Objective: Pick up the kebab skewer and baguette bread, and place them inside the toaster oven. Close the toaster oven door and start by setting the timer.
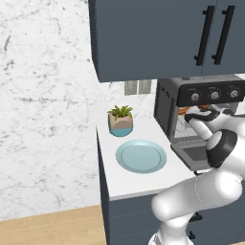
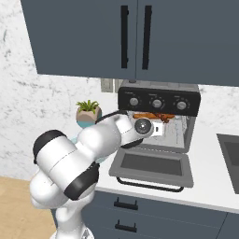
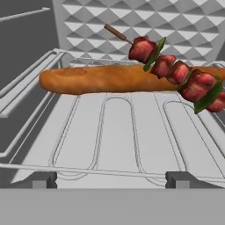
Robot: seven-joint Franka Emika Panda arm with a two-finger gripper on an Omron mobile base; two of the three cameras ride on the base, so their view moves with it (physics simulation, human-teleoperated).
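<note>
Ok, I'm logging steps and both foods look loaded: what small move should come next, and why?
Probably draw the gripper back out of the toaster oven. The baguette bread and kebab skewer already lie on the rack, the fingers hold nothing, and the toaster oven door hangs open, blocked by the arm.

Left base view looks forward from behind arm's left, right base view from behind its right; both share toaster oven. Hand view sits close inside, facing baguette.
</note>
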